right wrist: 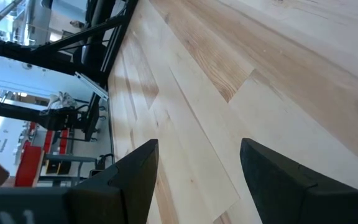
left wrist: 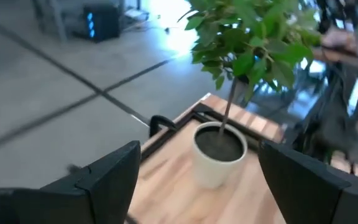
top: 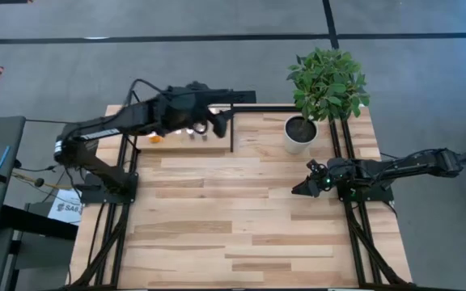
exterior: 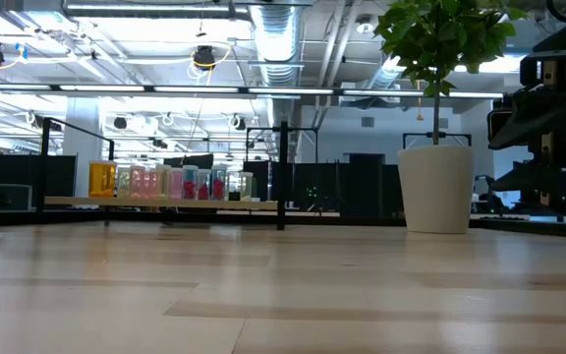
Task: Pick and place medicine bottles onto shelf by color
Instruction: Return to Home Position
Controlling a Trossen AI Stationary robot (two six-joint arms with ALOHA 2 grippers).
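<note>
High view, A here: we see the left gripper (top: 217, 123) hanging over the shelf (top: 265, 108) at the desk's (top: 217, 218) far edge. The medicine bottles (top: 156, 138) are just beside it, back toward its own arm. Left wrist view shows its fingers (left wrist: 110, 177) spread wide with nothing between them, and the plant pot (left wrist: 219, 155) straight ahead.

B here: same for us. Low view has the medicine bottles in a row on the shelf board. The right gripper (top: 302, 188) is well apart from them over bare desk, fingers parted and empty.
</note>
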